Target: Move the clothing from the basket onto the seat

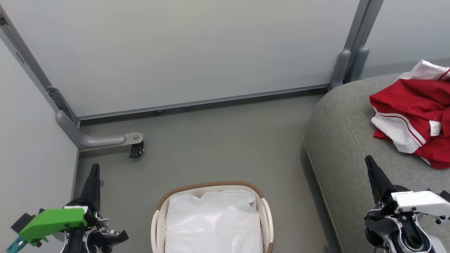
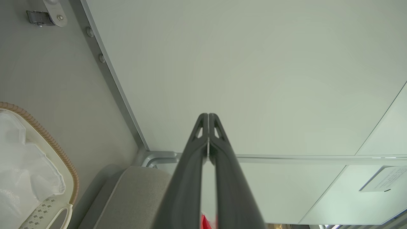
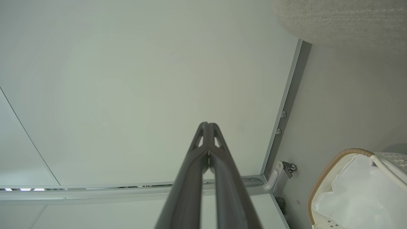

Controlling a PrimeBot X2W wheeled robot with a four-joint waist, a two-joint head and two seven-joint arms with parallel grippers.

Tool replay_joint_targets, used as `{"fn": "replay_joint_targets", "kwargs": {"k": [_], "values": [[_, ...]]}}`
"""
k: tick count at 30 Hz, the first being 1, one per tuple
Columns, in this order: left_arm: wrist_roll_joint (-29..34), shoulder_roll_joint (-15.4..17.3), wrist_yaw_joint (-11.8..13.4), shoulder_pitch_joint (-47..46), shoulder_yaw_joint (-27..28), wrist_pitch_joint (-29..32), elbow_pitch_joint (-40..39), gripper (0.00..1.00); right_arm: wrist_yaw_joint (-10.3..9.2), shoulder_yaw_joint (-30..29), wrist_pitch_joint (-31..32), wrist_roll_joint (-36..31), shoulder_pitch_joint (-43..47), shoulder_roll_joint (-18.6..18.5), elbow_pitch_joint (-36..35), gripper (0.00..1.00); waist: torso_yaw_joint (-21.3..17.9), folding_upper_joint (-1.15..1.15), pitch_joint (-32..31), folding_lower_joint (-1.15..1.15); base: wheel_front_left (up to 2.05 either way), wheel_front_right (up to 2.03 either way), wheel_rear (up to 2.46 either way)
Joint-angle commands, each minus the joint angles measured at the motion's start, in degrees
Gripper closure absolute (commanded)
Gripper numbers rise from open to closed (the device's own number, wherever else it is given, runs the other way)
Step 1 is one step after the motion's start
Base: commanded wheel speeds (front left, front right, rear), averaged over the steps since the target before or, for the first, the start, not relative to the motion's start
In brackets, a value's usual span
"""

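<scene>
Pointing forward with their long dark fingers pressed together tip to tip, both grippers grip nothing: the left gripper (image 1: 94, 171) sits closed at the near left, and the right gripper (image 1: 370, 164) sits closed at the near right, over the near part of the seat (image 1: 337, 140). Each wrist view confirms it, the left gripper (image 2: 208, 117) and the right gripper (image 3: 208, 124) each showing both fingers meeting at the tips. Between the two, to the right of the left gripper and to the left of the right one, stands the basket (image 1: 211, 185), its brown woven rim curving round a crumpled white liner (image 1: 214, 218). Ahead of the right gripper and off to its right, well apart from its tips, the clothing (image 1: 415, 105) lies heaped on the seat, red folds with white panels, striped trim and a small white label. Farther ahead of the left gripper a small black caster (image 1: 136, 150) under a grey bracket stands on the grey floor (image 1: 218, 140), and beyond that rises the pale wall panel (image 1: 193, 52)
</scene>
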Motion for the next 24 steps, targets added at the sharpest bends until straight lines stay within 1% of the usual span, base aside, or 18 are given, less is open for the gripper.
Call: {"fn": "replay_joint_targets", "kwargs": {"k": [1, 24], "values": [[-0.2, 0.4, -0.4, -0.6, 0.1, 0.2, -0.1, 1.00, 0.02, -0.1, 0.2, 0.2, 0.6, -0.3, -0.2, 1.00, 0.0, 0.00, 0.0, 0.00, 0.00, 0.00, 0.00], [-0.2, 0.4, -0.4, -0.6, 0.1, 0.2, -0.1, 1.00, 0.02, -0.1, 0.2, 0.2, 0.6, -0.3, -0.2, 1.00, 0.0, 0.00, 0.0, 0.00, 0.00, 0.00, 0.00]]}}
